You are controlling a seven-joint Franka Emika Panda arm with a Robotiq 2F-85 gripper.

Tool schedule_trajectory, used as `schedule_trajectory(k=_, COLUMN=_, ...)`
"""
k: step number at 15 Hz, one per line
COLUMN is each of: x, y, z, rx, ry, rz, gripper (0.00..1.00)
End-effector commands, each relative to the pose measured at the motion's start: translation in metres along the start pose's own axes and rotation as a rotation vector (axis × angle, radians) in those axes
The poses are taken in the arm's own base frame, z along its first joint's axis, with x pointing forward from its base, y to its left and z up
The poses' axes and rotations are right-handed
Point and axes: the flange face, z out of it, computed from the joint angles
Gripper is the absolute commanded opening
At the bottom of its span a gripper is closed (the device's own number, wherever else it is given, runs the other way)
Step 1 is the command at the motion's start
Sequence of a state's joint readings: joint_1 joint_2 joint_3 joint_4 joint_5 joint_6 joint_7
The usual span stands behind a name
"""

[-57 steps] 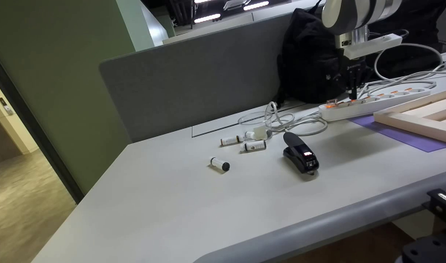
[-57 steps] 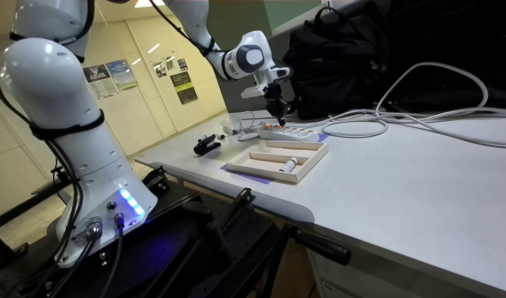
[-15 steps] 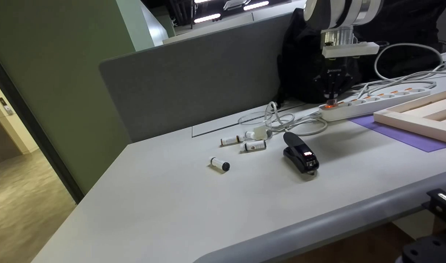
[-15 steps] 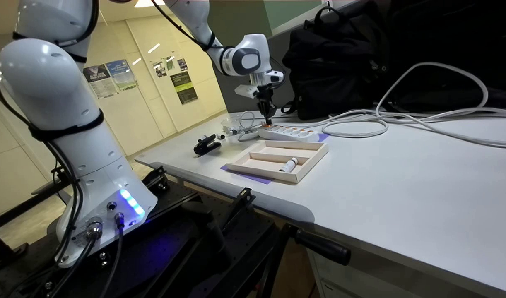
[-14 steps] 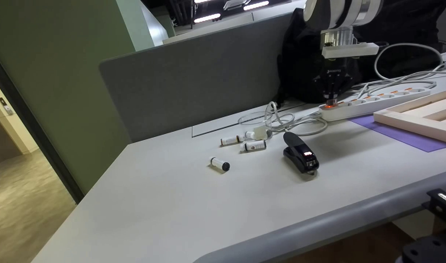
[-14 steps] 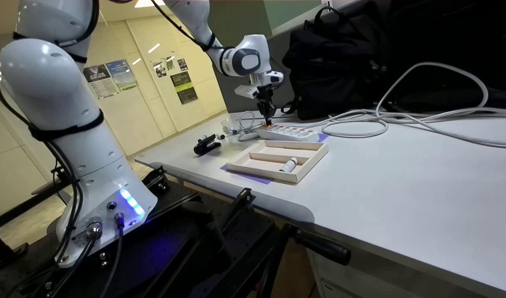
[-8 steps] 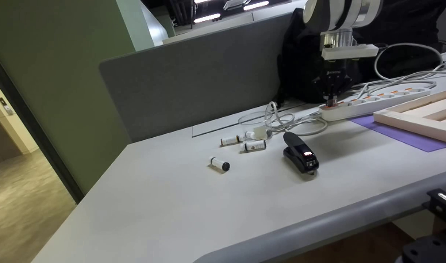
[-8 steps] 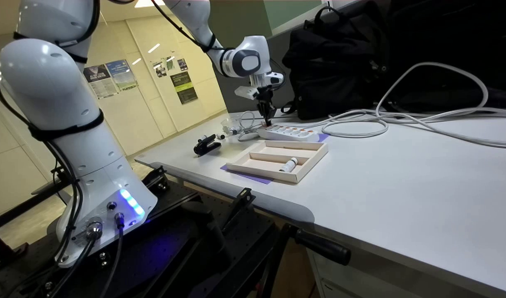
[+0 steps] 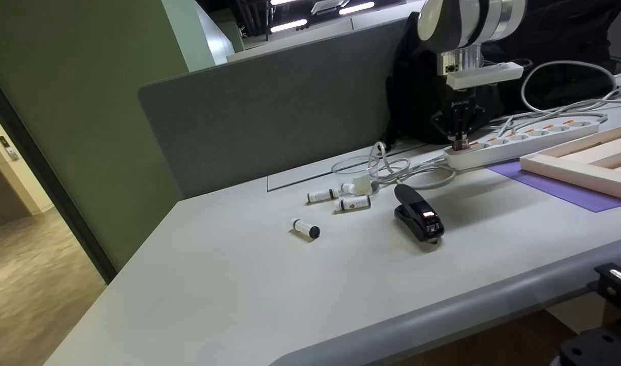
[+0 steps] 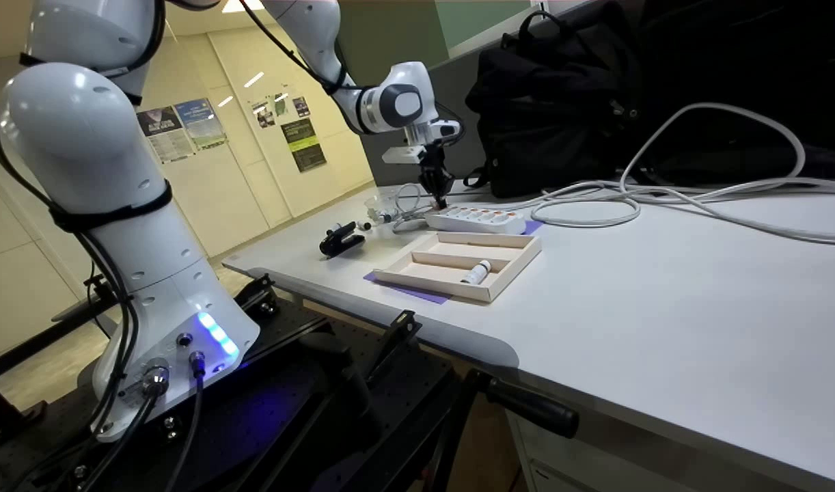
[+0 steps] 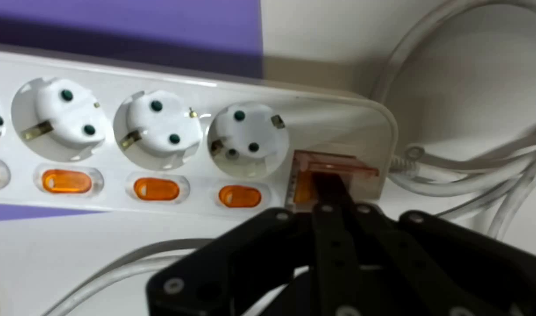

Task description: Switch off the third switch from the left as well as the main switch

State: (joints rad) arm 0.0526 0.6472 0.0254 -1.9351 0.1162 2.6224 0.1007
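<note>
The white power strip (image 9: 524, 147) lies on the table in both exterior views (image 10: 473, 221) and fills much of the wrist view (image 11: 338, 107). In the wrist view its main switch (image 11: 303, 188) is at the right end, orange, under a raised clear reddish cover (image 11: 334, 161). Several small orange switches (image 11: 239, 196) run along the strip beside round sockets. My gripper (image 11: 331, 182) is shut, its fingers together and holding nothing visible. Its tips are down at the main switch, under the cover edge, and hide part of it. No glow shows at the main switch or the small switches.
A wooden tray (image 10: 434, 288) with a vial lies beside the strip on a purple sheet (image 9: 564, 188). A black stapler (image 9: 417, 213) and several vials (image 9: 304, 227) lie nearby. White cables (image 11: 461, 188) coil at the strip's end. A black backpack (image 10: 547, 102) stands behind.
My gripper has moved from the small switches to the main switch. The main switch's orange glow, seen one second ago, is gone. The gripper has since shifted slightly.
</note>
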Motion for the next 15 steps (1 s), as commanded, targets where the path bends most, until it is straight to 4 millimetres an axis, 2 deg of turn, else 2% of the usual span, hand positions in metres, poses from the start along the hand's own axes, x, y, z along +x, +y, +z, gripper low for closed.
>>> schedule_trajectory(k=1, x=-0.020, y=-0.029, z=0.024, rx=-0.082, ry=0.013, rz=-0.115, gripper=0.00)
schedule_trajectory(k=4, x=-0.026, y=-0.041, z=0.023, rx=-0.171, ry=0.054, rz=-0.235, gripper=0.00)
schedule_trajectory(k=6, x=-0.024, y=-0.048, z=0.010, rx=-0.217, ry=0.088, rz=-0.288, gripper=0.00)
schedule_trajectory(k=8, x=-0.010, y=-0.049, z=-0.031, rx=-0.241, ry=0.121, rz=-0.285, gripper=0.00)
schedule_trajectory(k=10, x=0.002, y=-0.047, z=-0.081, rx=-0.223, ry=0.148, rz=-0.258, gripper=0.00)
schedule_trajectory(k=13, x=0.017, y=-0.037, z=-0.148, rx=-0.198, ry=0.156, rz=-0.212, gripper=0.00)
schedule_trajectory(k=14, x=0.020, y=-0.028, z=-0.171, rx=-0.210, ry=0.107, rz=-0.203, gripper=0.26)
schedule_trajectory(k=15, x=0.014, y=-0.014, z=-0.182, rx=-0.203, ry=0.052, rz=-0.198, gripper=0.26)
